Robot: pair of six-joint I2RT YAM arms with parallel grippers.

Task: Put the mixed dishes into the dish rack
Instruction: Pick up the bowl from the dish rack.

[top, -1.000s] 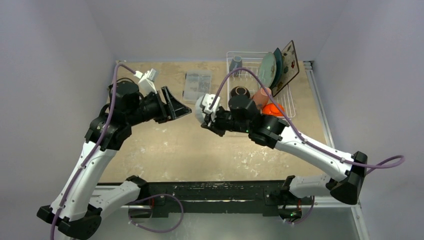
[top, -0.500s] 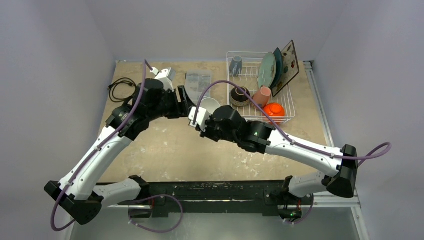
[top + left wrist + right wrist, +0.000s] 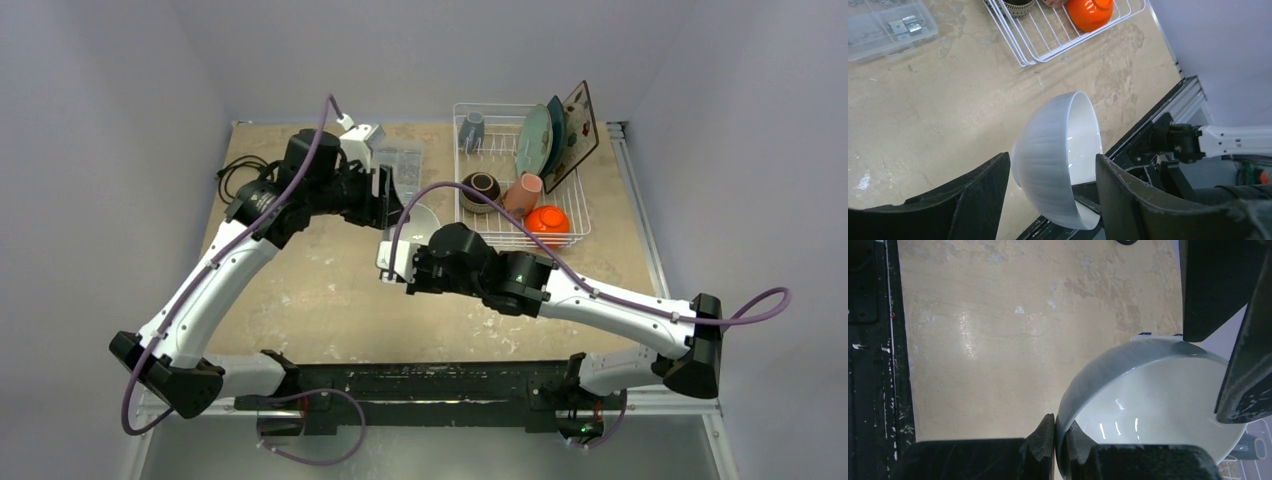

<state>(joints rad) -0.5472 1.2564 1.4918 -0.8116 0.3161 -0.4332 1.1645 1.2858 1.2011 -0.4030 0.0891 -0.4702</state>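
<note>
The white bowl (image 3: 421,217) hangs tilted on its side above the table, left of the dish rack (image 3: 585,226). My right gripper (image 3: 1059,427) is shut on its rim (image 3: 1083,385), one finger inside and one outside. My left gripper (image 3: 1052,160) is open, with its two fingers on either side of the bowl (image 3: 1058,150), and small gaps still show. The rack holds the grey-blue mug (image 3: 472,126), pale green plate (image 3: 533,140), dark teal plate (image 3: 556,122), floral plate (image 3: 579,122), brown bowl (image 3: 481,187), salmon-pink mug (image 3: 523,192) and orange bowl (image 3: 547,220).
The clear plastic compartment box (image 3: 403,160) lies behind the left gripper, left of the rack, and also shows in the left wrist view (image 3: 888,27). A black cable (image 3: 235,180) lies at the table's far left. The rack's near corner (image 3: 1023,57) is close to the bowl.
My left arm has swung right and its open jaws have come around the white bowl. My right gripper has carried the bowl a little left and nearer, away from the rack.
</note>
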